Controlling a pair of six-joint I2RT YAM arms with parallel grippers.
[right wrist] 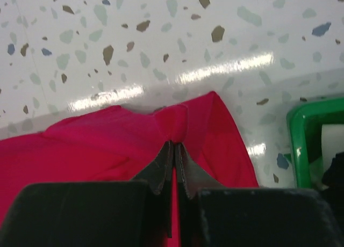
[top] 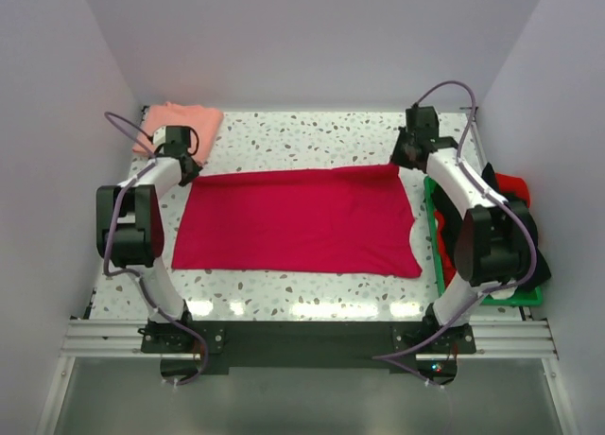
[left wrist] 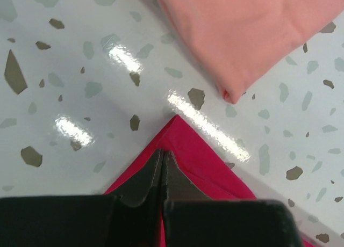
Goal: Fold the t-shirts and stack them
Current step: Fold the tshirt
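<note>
Crimson cloth, two pinches: red shirt [top: 298, 222] held at its far corners

Speckled and glossy, the surface [top: 312, 137] carries everything. The red shirt takes up most of its middle, spread flat in one broad rectangle. Its near edge lies toward the arm bases and its far edge runs between the two arms. Laid out this way, it is ready to be folded in one even motion.

The pink shirt [top: 184, 123] sits at the far left corner, already a compact folded bundle. It is just beyond the red shirt's far left corner and not touching it. That looks like the place where the stack will grow.

A green tray [top: 437, 241] lies along the right edge, beside the red shirt and partly hidden under the right arm. It plays no part in the fold.

The left tool [left wrist: 162, 153] is closed at the red shirt's far left corner. Its jaws are pressed together and red cloth shows between them, so it appears to have that corner nipped.

The right tool [right wrist: 174, 145] is likewise clamped tight, with a small pucker of red cloth gathered at its tips near the far right corner.

A matching pinch at each far corner keeps that edge straight between the arms. My judgement is that this sets up drawing the far edge toward the near one for a fold.
</note>
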